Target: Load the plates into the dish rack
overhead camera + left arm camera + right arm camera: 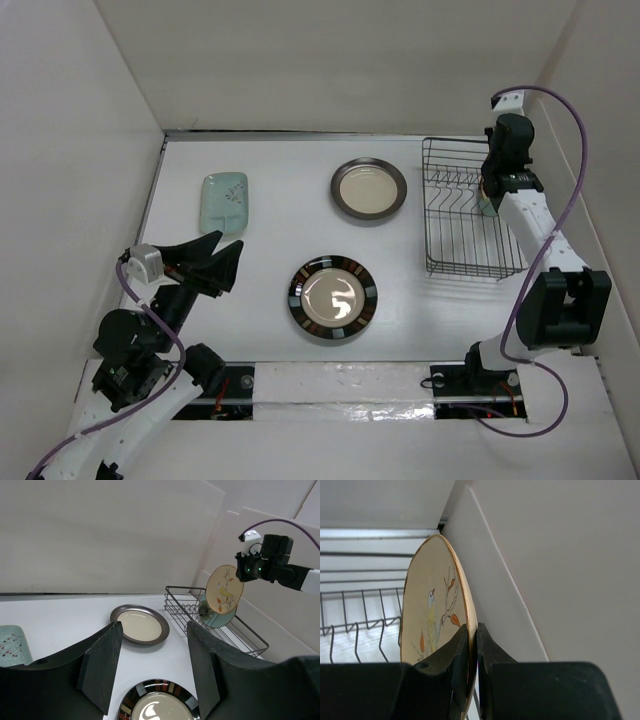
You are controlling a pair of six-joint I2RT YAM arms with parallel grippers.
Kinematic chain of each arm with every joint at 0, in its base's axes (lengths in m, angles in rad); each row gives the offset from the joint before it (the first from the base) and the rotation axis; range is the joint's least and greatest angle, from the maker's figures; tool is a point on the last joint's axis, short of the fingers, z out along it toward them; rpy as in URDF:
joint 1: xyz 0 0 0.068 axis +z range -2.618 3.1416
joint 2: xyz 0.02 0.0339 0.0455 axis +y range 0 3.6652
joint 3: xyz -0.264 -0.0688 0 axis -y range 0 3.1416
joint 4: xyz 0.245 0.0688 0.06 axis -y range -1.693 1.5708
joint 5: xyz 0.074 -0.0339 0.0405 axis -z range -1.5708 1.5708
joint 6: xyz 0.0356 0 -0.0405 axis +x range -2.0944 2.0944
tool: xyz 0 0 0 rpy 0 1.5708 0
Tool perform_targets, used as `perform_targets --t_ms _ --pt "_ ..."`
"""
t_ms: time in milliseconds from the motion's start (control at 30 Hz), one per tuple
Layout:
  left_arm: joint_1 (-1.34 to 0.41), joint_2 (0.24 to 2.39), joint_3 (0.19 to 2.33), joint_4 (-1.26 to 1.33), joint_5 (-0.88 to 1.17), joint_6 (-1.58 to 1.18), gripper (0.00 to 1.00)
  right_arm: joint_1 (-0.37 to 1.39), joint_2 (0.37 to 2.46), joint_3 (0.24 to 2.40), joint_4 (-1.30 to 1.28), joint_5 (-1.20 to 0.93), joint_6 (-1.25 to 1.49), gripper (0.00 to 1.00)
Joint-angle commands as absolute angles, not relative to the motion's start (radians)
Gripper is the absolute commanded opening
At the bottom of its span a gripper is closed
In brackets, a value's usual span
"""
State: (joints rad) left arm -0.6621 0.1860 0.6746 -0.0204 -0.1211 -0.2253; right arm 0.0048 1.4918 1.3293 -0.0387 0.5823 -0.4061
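The right end effector (471, 630) is clamped narrowly on the rim of the cream-yellow floral plate (432, 615), one finger on each face, and holds it on edge, nearly upright. The plate hangs over the dish rack (450, 230), which stands along the right edge of the table (270, 230) near the far right corner. Just behind the floral plate's lower part, a pale-green round plate (220, 618) stands in the rack. Whether the two plates touch cannot be told.

The left end effector (230, 240) is half open and grips nothing, raised above the table near the left edge. Beyond it, toward the far left corner, the pale-green rectangular plate (224, 200) lies flat. The striped-rim plate (334, 299) lies flat near the middle of the near edge. The dark-brown-rimmed plate (369, 190) lies flat toward the far edge, just left of the rack.
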Motion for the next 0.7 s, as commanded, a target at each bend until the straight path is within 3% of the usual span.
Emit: perform_targets --t_ms 0,667 --pt "-0.676 0.163 0.707 0.017 -0.146 -0.218 0.51 -0.008 1.483 1.413 0.058 0.591 -0.472 0.0" --pt "-0.676 0.186 0.703 0.02 -0.147 -0.221 0.51 -0.083 1.468 1.35 0.152 0.554 -0.561 0.0"
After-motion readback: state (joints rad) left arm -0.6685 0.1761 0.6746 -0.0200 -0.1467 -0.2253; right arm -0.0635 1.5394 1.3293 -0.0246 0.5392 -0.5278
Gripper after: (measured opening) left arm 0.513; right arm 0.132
